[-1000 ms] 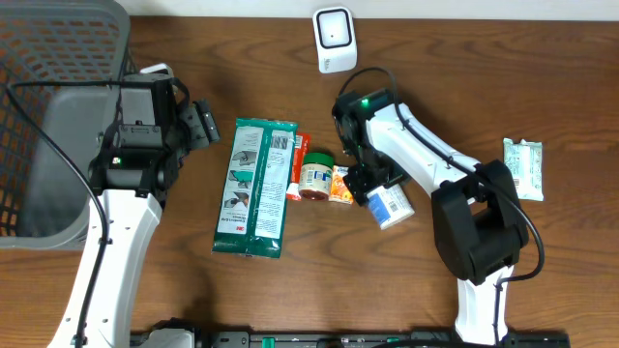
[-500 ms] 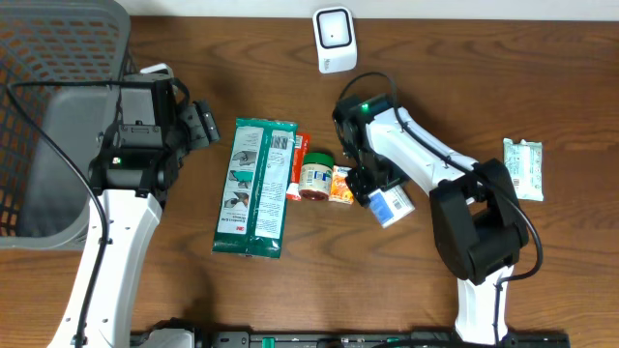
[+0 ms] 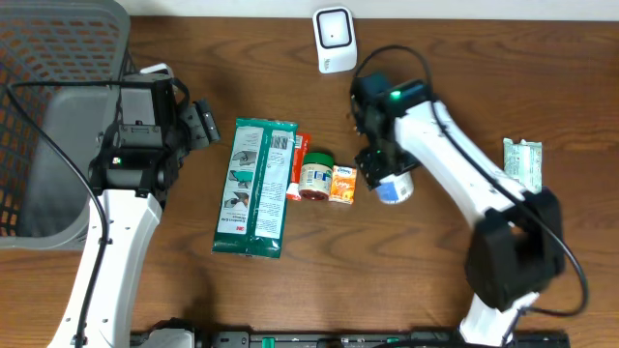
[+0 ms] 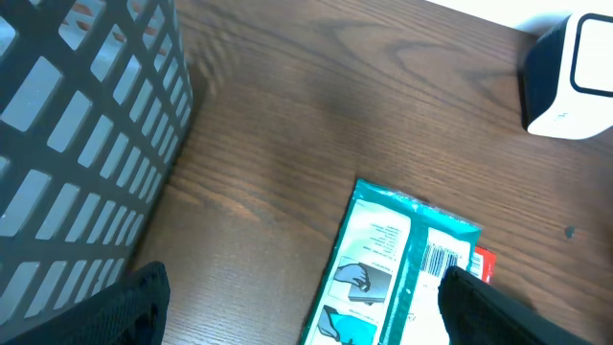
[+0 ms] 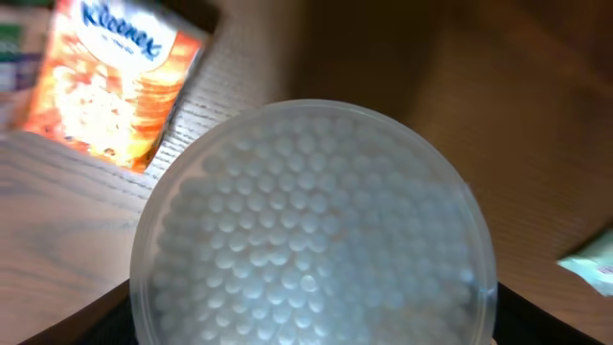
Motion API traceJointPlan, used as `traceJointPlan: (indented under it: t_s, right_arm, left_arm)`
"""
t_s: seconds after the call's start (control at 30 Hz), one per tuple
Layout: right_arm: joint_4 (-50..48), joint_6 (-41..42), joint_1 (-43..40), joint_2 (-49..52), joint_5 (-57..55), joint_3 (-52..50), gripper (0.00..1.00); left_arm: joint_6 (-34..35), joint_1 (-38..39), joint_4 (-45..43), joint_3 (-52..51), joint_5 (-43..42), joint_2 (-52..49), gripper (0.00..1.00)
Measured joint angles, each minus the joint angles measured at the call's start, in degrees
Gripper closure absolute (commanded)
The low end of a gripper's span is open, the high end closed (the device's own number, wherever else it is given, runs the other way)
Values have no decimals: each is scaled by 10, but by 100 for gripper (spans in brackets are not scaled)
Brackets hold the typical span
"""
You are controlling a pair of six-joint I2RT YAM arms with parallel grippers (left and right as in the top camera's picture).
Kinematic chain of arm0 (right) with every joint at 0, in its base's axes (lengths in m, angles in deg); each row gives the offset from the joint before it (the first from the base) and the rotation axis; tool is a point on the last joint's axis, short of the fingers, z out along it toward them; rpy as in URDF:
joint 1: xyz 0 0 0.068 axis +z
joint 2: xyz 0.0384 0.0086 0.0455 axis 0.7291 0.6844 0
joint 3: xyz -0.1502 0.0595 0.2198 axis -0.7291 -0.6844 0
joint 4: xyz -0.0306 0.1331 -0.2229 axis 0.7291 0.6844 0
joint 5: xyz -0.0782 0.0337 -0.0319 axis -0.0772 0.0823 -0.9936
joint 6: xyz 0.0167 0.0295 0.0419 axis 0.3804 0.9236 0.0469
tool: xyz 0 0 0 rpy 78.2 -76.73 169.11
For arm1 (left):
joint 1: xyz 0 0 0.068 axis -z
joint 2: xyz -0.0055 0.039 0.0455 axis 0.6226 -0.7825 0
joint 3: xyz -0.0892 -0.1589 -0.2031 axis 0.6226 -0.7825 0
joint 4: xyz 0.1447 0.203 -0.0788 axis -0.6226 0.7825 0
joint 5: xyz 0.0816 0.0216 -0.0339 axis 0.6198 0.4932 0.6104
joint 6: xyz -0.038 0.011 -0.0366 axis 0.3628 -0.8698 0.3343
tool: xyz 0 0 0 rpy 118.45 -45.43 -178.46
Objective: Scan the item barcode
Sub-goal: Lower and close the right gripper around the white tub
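Note:
A round clear tub of cotton swabs [image 3: 393, 188] with a blue and white label hangs above the table, and my right gripper [image 3: 380, 170] is shut on it. In the right wrist view the tub's [image 5: 311, 225] clear lid fills the frame, with dark fingers at both lower corners. Its barcode does not show. The white scanner [image 3: 333, 40] stands at the back edge, behind and left of the tub. My left gripper [image 3: 200, 126] hovers open at the left, with nothing between its fingers [image 4: 123, 305].
A green flat pack [image 3: 254, 187], a red tube [image 3: 299, 164], a green-lidded jar [image 3: 315, 175] and an orange Kleenex pack [image 3: 341, 183] lie mid-table. A white-green packet [image 3: 523, 168] lies far right. A grey mesh basket [image 3: 39, 116] fills the left side.
My right gripper has closed on the tub and carried it up off the table, back and slightly right, closer to the scanner. The left arm has not moved.

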Motion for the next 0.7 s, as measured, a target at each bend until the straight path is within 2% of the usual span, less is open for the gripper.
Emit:
traceJointPlan:
  t_s: [0.2,0.57,0.67,0.7]
  right_arm:
    - [1,0,-26,-30,2,2,43]
    - [-145,33,-28,-30,8,-88,39]
    - [-161,38,-28,-30,8,-94,31]
    - [-161,40,-28,-30,8,-94,22]
  left_arm:
    - [0,0,0,0,0,0,14]
    - [0,0,0,0,0,0,14]
    - [0,0,0,0,0,0,14]
    - [0,0,0,0,0,0,14]
